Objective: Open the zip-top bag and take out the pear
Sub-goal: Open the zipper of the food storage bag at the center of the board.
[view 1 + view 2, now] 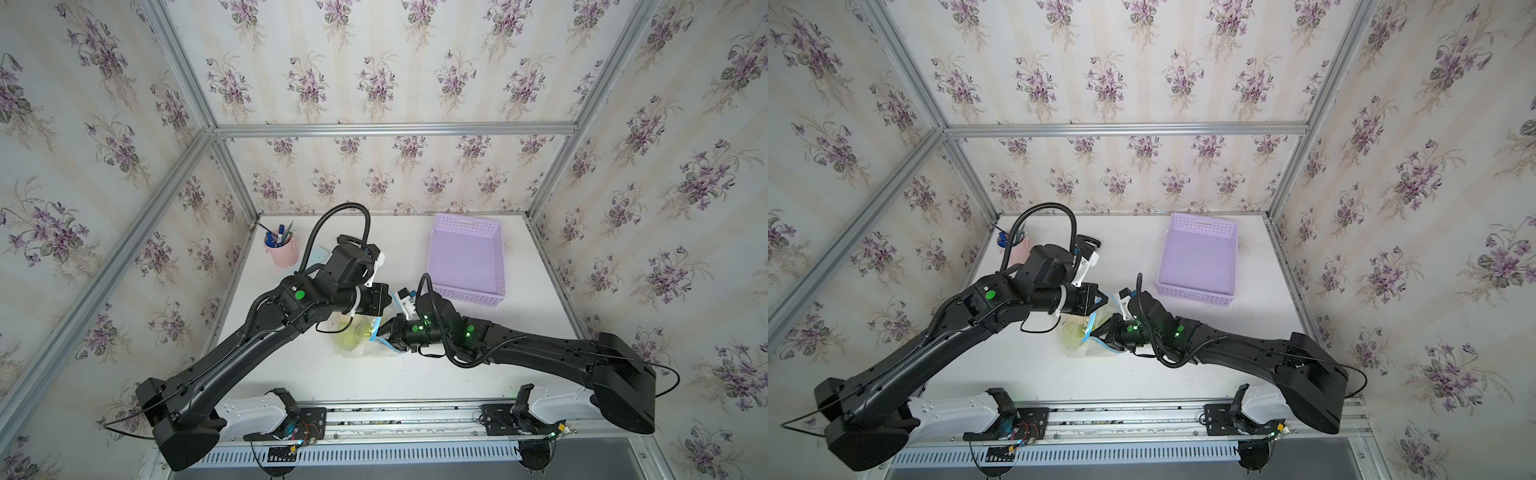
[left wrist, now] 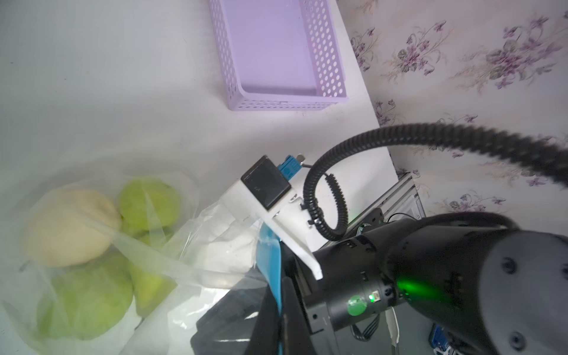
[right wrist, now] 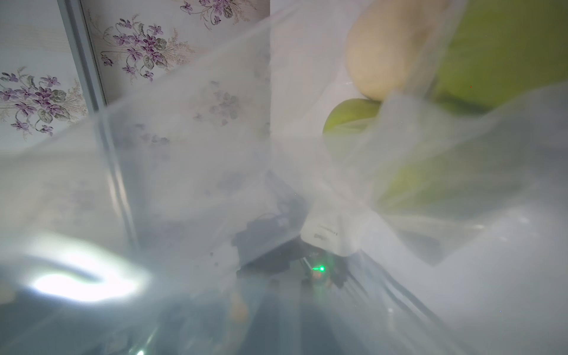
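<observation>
Two jaws at zip-top bag mouth, left jaws pinching it

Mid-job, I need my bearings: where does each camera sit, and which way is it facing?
Top views: high above the near table edge, facing down and back; left arm, right arm, bag and basket in both top views.
Left wrist: on the left arm, facing across the bag toward the basket; the right arm fills a corner.
Right wrist: against the bag, peering through plastic at fruit; own jaws hidden.
Shared: both wrist views see the same fruit in the bag.
</observation>
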{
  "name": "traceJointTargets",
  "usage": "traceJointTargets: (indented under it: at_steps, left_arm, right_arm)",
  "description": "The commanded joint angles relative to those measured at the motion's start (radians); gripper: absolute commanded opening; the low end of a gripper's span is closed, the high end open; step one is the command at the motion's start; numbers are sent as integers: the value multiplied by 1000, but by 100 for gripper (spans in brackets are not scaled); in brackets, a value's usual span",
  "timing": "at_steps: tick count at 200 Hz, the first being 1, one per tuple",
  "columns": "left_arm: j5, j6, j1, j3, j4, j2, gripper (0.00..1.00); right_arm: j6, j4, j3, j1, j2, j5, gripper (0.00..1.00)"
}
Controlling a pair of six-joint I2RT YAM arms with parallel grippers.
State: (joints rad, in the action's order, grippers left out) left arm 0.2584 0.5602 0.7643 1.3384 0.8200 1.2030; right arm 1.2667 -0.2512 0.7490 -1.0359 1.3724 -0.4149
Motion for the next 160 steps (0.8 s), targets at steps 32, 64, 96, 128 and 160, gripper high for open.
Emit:
traceJointTargets:
  at_steps: [32, 64, 96, 128, 160]
  left_arm:
    - [-34, 85, 56, -62, -105, -42, 0]
    - [-64, 99, 57, -112, -127, -77, 0]
    - [-163, 103, 51, -115, -143, -114, 0]
    - [-276, 94, 18, -36, -58, -136, 0]
    - [-243, 191, 22, -113, -124, -145, 0]
  right_arm:
    - [53, 16, 3, 1, 72, 39, 20]
    - [-55, 202, 39, 2, 123, 40, 21]
    - [-184, 429, 108, 46, 140, 129, 22]
    - [-352, 579, 262, 149, 214, 154, 25]
    - [-528, 723, 490, 259, 397, 154, 26]
